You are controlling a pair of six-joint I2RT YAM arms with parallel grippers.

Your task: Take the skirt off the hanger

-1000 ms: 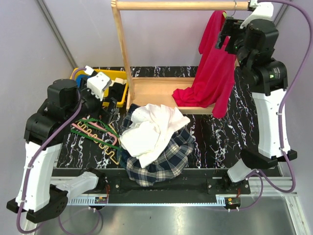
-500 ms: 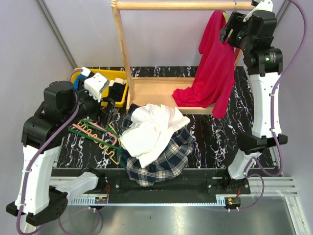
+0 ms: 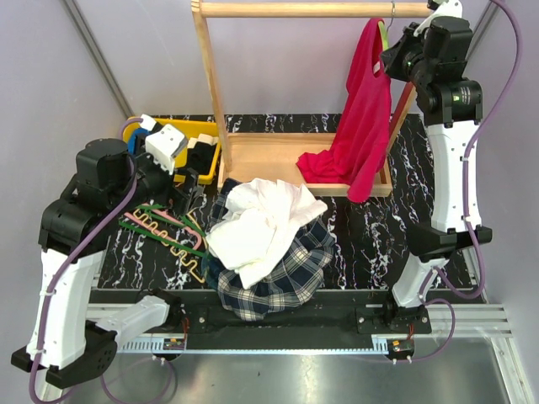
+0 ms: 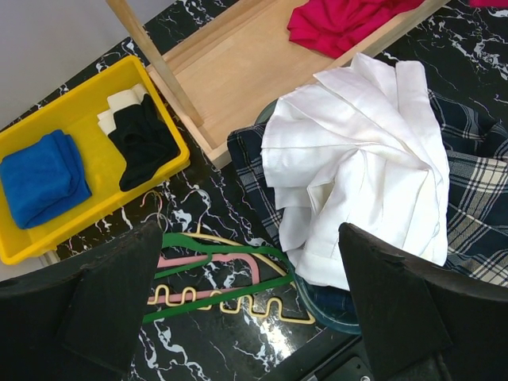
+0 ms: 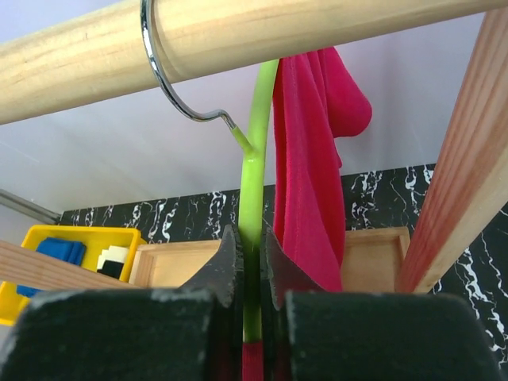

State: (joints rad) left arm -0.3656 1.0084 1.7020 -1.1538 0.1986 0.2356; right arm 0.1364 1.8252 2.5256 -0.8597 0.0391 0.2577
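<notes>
A red skirt point(image 3: 362, 126) hangs from a lime-green hanger point(image 5: 255, 159). The hanger's chrome hook point(image 5: 171, 87) sits over the wooden rail point(image 5: 238, 40) at the top right of the rack. My right gripper point(image 5: 252, 238) is shut on the hanger's green neck just below the hook, with the skirt point(image 5: 309, 159) draped right beside it. From above, that gripper point(image 3: 396, 59) is at the skirt's upper edge. The skirt's lower end lies on the rack's base point(image 3: 261, 156). My left gripper point(image 4: 250, 294) hovers open and empty over loose hangers at the left point(image 3: 184, 195).
A pile with a white shirt point(image 3: 261, 223) over plaid cloth point(image 3: 286, 278) lies at the table's front middle. Several loose hangers point(image 3: 164, 231) lie to its left. A yellow bin point(image 3: 210, 130) holds blue and black cloths. The rack's left post point(image 3: 210, 84) stands behind.
My right gripper moved down to the hanger's neck and closed on it. The skirt swung slightly left. The left arm shifted a little at first, then stayed still.
</notes>
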